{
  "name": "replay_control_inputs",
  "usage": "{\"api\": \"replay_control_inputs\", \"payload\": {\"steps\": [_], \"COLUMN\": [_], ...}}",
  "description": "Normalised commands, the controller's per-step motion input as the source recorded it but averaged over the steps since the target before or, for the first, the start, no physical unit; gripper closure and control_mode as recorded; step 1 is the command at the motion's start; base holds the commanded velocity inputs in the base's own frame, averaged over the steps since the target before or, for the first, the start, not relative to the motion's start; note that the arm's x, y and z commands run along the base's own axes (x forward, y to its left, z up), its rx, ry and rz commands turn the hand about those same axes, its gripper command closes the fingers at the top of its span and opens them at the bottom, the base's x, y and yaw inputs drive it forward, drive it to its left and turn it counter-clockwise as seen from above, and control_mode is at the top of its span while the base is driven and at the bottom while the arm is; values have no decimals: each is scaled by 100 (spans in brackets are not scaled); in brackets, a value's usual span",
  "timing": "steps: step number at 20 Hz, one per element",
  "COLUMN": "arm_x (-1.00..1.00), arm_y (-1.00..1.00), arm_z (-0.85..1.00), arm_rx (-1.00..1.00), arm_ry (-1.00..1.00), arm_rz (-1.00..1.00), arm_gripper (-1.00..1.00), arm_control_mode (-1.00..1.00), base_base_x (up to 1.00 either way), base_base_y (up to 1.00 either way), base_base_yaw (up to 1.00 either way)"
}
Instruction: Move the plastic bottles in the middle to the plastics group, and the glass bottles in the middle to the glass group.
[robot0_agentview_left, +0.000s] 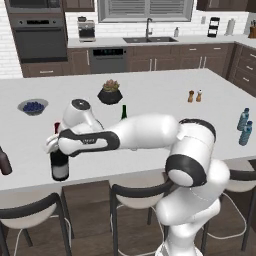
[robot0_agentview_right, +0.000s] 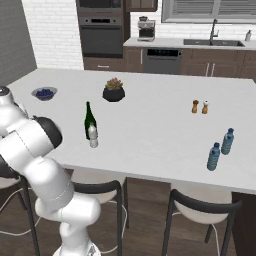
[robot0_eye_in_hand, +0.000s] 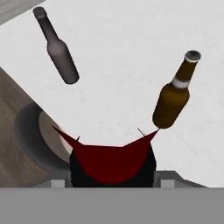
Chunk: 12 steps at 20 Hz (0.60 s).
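White island counter (robot0_agentview_right: 150, 130) carries: blueberry bowl (robot0_agentview_right: 44, 93) upper left, potted succulent (robot0_agentview_right: 114, 90) upper centre, two shakers (robot0_agentview_right: 199, 106) right of centre, green wine bottle (robot0_agentview_right: 89, 120) just behind clear bottle (robot0_agentview_right: 93, 136) left of centre, two blue bottles (robot0_agentview_right: 220, 149) lower right.

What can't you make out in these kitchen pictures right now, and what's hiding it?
- Gripper fingers: left base view, hidden behind the hand around the black wine bottle.
- Black wine bottle's body: hand view, its own red foil top blocks it.
- Short dark brown bottle: left base view, cut by the left edge.
- Green wine bottle: left base view, arm covers all but the neck.
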Motion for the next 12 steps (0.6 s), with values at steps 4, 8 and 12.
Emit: {"api": "replay_control_inputs", "payload": {"steps": [4,8,12], "arm_x": [0,13,6], "arm_y": [62,52,22], "arm_z": [0,0,0], "arm_rx": [0,0,0], "arm_ry": [-1,-3,-2], "arm_rz": [0,0,0], "arm_gripper": [100,100,100], "arm_control_mode": [-100,-100,-100], "base_base_x": [0,0,0], "base_base_y": [0,0,0], "base_base_yaw": [0,0,0]}}
